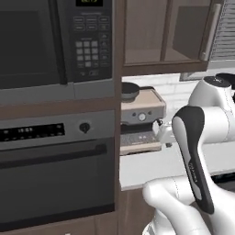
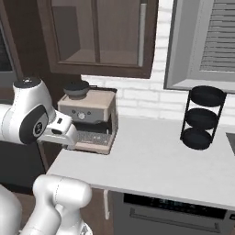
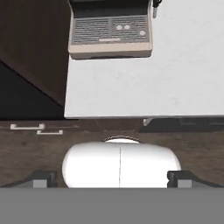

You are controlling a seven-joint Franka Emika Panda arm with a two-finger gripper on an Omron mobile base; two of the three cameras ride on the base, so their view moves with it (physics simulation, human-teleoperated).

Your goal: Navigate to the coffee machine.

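I have the coffee machine sitting at about ten o'clock in the right base view, pushed to the far left end of the pale counter and tight against the white brick wall, with its black round top piece and silver dial facing me. In the left base view the coffee machine shows at roughly three o'clock from centre, just right of the dark cabinet column that carries the microwave above and the wall oven below. Over in the right base view a black three-tier rack stands on the same counter at about three o'clock, well apart from the machine. From the hand view I look down on the machine's drip tray at twelve o'clock, and the gripper at six o'clock shows its two dark tips set wide apart, grasping nothing.
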